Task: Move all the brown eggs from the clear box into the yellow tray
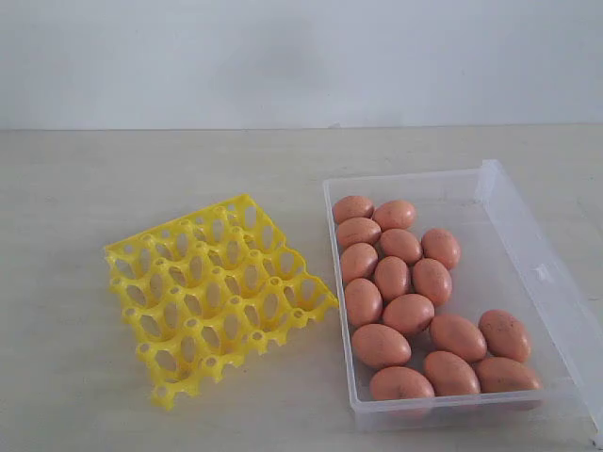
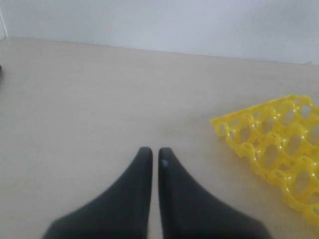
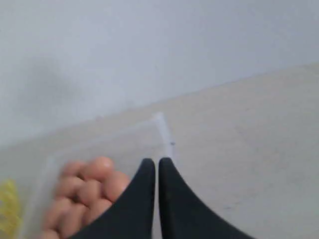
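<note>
**Brown eggs in the clear box; both pincers closed**

The exterior view alone showed the whole layout. The brown eggs [image 1: 408,314], smooth pinkish-tan ovals, some faintly speckled, lay packed together toward the left side of the clear box [image 1: 490,254]. The yellow tray [image 1: 215,273], an openwork grid of cups, sat just beside the box on the pale table [image 1: 141,179]. Neither arm appeared in that view.

Only the wrist views showed the pincers. The left gripper [image 2: 155,152] had its dark fingers together over bare table, and the tray [image 2: 279,149] was cut off at the frame edge. The right gripper [image 3: 154,162] was likewise closed and held nothing. Beyond it, the eggs [image 3: 84,191] and the box [image 3: 160,124] were blurred, so single eggs were hard to separate.
</note>
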You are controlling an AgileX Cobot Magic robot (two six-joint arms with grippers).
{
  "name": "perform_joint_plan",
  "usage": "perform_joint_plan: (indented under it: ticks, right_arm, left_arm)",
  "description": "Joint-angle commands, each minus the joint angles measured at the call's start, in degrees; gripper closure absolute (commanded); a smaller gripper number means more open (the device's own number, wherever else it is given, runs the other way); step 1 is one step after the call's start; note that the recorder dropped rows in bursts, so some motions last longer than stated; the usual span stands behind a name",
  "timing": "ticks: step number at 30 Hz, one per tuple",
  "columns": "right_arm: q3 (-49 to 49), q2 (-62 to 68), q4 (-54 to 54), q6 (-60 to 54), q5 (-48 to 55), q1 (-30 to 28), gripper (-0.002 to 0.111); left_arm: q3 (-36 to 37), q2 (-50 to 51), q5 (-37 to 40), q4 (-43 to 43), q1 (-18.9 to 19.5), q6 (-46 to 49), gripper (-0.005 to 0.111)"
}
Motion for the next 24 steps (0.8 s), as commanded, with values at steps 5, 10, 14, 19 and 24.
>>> perform_joint_plan:
  ticks: [5,10,14,19,24]
  right_arm:
    - [-0.08,-0.28,12.36,8.11,-19.86,0.10,0.109]
    - [-6.23,4.91,35.77,-13.76,-52.08,0.10,0.109]
    - [-20.28,19.14,47.85,-37.68,-52.44,0.10,0.109]
    - [-38.93,42.48,29.69,-43.48,-33.45,0.10,0.109]
    - [-61.01,65.74,17.72,-38.68,10.12,0.10,0.109]
  left_arm:
    - [0.15,-0.20,-0.23,-0.12,0.18,0.27,0.103]
    - [0.15,-0.20,-0.23,-0.12,0.18,0.27,0.103]
    - [0.15,-0.20,-0.23,-0.12,0.18,0.27,0.103]
    - [0.15,-0.20,-0.23,-0.12,0.18,0.27,0.103]
    - [0.15,-0.20,-0.23,-0.12,0.18,0.27,0.103]
